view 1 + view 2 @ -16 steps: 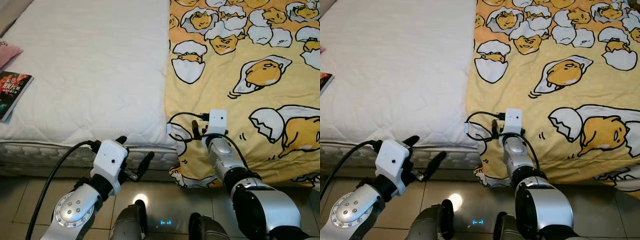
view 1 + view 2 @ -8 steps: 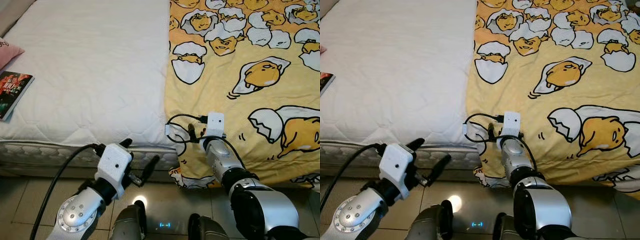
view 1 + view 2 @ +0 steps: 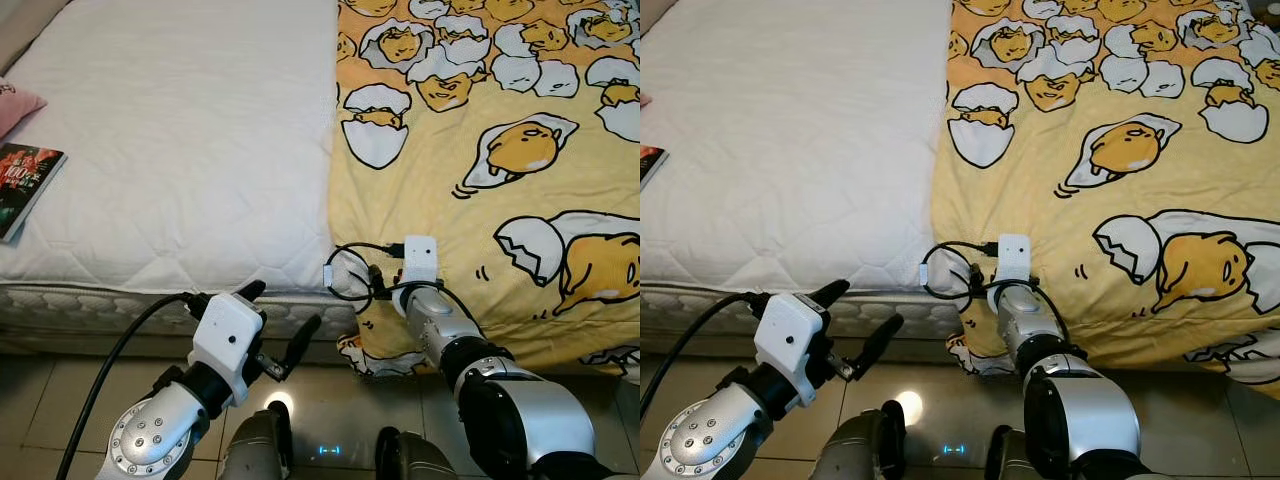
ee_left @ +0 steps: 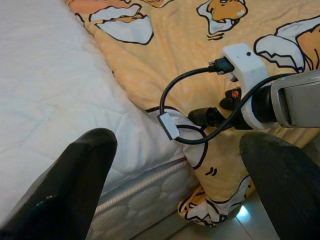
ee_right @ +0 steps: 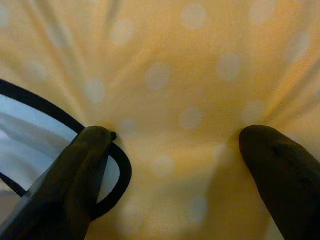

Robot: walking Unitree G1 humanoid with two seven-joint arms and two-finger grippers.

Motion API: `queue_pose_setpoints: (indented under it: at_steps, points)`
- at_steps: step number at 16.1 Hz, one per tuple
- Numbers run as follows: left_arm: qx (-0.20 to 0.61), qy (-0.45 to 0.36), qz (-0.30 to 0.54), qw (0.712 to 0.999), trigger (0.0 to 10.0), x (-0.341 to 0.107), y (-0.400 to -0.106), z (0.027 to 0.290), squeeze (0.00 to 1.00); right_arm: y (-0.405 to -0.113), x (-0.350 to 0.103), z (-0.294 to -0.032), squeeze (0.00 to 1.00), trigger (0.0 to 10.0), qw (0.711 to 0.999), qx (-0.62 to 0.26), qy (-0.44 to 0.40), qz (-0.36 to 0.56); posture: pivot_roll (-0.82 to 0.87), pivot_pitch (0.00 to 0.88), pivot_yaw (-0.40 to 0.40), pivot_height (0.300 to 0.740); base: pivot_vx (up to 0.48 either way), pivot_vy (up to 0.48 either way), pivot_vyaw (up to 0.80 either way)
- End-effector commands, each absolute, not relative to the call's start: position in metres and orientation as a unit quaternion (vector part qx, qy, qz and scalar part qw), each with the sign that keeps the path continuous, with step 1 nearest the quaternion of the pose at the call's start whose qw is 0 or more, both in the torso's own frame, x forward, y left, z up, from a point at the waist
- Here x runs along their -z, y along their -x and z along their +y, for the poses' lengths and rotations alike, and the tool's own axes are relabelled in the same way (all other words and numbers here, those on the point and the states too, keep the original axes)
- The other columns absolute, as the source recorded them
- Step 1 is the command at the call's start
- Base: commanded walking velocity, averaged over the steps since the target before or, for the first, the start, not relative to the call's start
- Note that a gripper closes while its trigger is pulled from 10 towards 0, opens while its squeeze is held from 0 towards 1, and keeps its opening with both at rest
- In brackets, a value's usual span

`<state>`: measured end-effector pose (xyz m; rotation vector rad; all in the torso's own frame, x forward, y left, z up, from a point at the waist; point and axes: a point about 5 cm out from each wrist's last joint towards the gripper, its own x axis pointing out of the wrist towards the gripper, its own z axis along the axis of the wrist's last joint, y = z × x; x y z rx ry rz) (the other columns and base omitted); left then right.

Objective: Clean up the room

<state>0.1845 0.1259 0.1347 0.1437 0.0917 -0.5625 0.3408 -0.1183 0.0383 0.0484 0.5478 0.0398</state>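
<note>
The book (image 3: 25, 186) on the white mattress (image 3: 190, 150) is cut off by the picture's edge; its cover print is too small to be read. A pink pillow (image 3: 15, 103) is clipped to one corner. The right gripper (image 3: 385, 272) fingertips show beside its wrist camera housing (image 3: 420, 258). The yellow blanket (image 5: 200, 65) is blurred in the right wrist view.
</note>
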Motion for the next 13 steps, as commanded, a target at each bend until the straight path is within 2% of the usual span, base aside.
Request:
queue_pose_setpoints:
  at_steps: [1, 12, 13]
  points:
    - [0.281, -0.072, 0.044, 0.956, 10.0, -0.1369, -0.1813, 0.1243, 0.00, -0.3349, -0.0305, -0.1170, 0.00, 10.0, 0.956, -0.020, -0.009, 0.292, 0.26, 0.252, 0.027, 0.740, 0.000, 0.000, 0.00]
    - [0.283, -0.069, 0.051, 0.955, 10.0, -0.1370, -0.1760, 0.1252, 0.00, -0.3336, -0.0289, -0.1161, 0.00, 10.0, 0.955, -0.014, -0.006, 0.296, 0.26, 0.282, 0.034, 0.740, 0.000, 0.000, 0.00]
    - [0.283, -0.069, 0.051, 0.955, 10.0, -0.1371, -0.1756, 0.1252, 0.00, -0.3333, -0.0286, -0.1161, 0.00, 9.4, 0.955, -0.014, -0.006, 0.297, 0.26, 0.284, 0.035, 0.740, 0.000, 0.000, 0.00]
